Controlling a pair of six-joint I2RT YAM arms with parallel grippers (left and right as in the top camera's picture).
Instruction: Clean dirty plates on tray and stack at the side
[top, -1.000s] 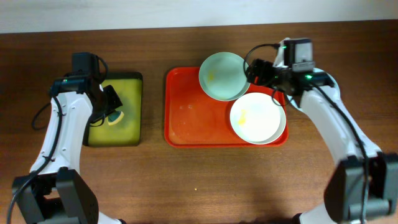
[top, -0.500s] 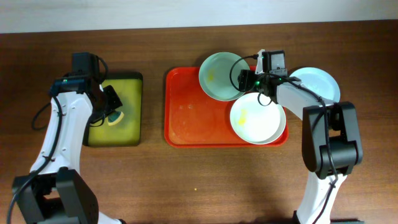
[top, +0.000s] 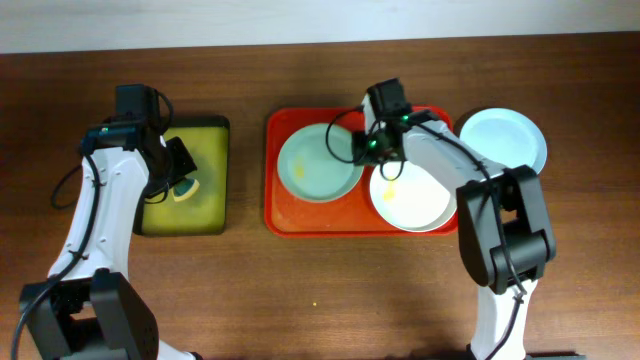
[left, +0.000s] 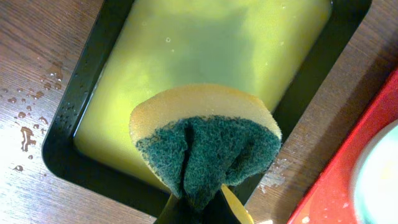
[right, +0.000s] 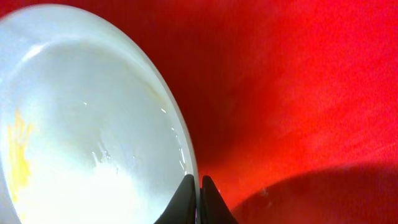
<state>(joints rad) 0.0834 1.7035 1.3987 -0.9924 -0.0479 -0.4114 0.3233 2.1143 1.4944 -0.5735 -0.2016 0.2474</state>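
Observation:
On the red tray lie a pale blue-green plate at the left and a white plate with a yellow smear at the right. My right gripper is shut on the blue-green plate's right rim. In the right wrist view the jaws pinch that rim, and the plate shows a yellow smear over the tray. A second pale plate rests on the table right of the tray. My left gripper is shut on a yellow-and-green sponge.
A dark-rimmed yellow-green tray of yellowish liquid sits at the left, beneath the sponge; its rim has water drops beside it on the wood. The red tray's edge shows at the left wrist view's lower right.
My right gripper swung left from the tray's top right corner and shut on the blue-green plate's rim. That plate slid left and toward the front. The left arm stayed still.

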